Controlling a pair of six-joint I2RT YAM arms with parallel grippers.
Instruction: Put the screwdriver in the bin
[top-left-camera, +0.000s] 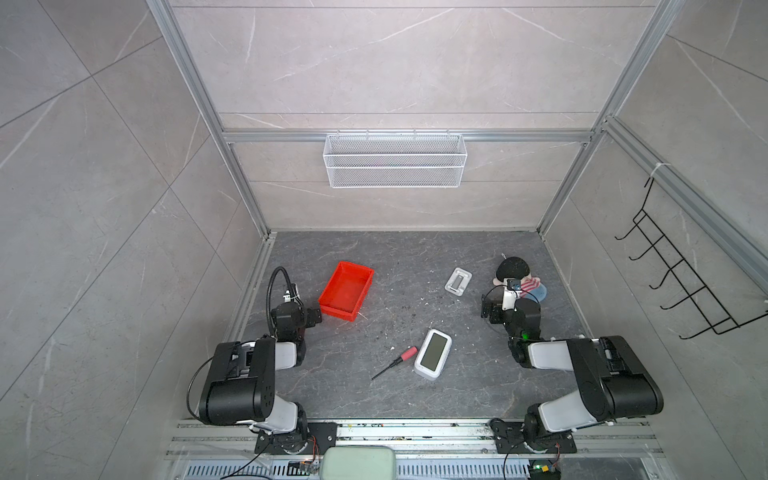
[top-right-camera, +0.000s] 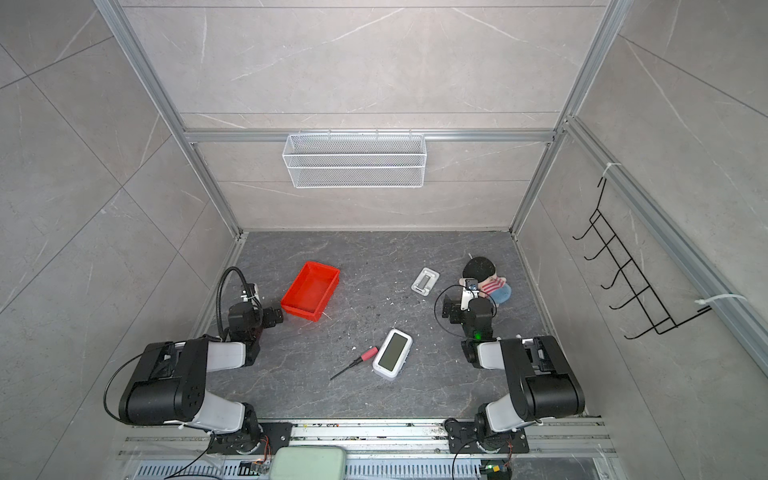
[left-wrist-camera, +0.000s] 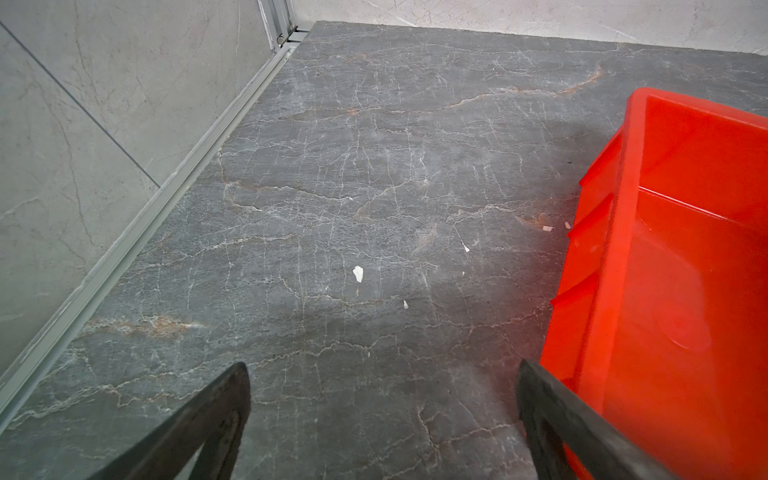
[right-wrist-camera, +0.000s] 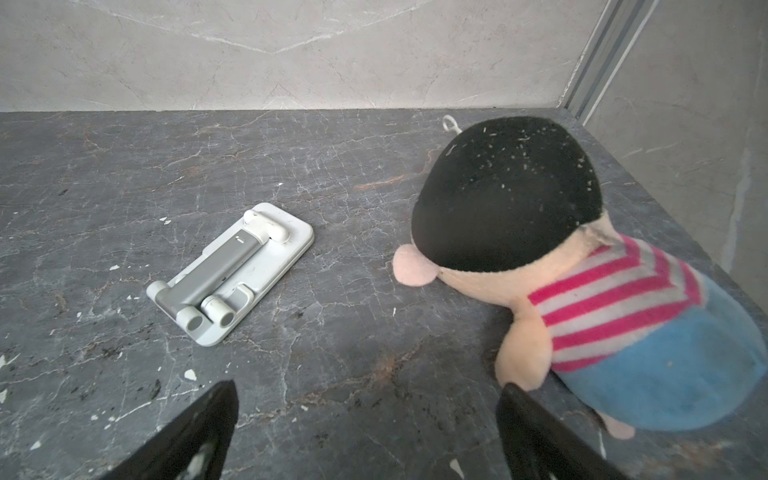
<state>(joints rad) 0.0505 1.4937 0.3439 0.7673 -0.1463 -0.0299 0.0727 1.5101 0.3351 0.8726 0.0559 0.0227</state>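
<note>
Screwdriver (top-left-camera: 395, 364) diagonal, tip near-left, handle far-right

From where I stand, the surface (top-left-camera: 415, 257) carries one screwdriver (top-left-camera: 394, 363), one red bin (top-left-camera: 347, 291), one white clock (top-left-camera: 433, 360), one folded phone stand (top-left-camera: 459, 282) and one plush doll (top-left-camera: 512, 268). Up on the walls: one wire basket (top-left-camera: 395, 166) and one black hook rack (top-left-camera: 681, 272) with five hooks. Two robot arms, the left arm (top-left-camera: 245, 374) and the right arm (top-left-camera: 602, 374), each with two fingers (left-wrist-camera: 216, 415).
</note>
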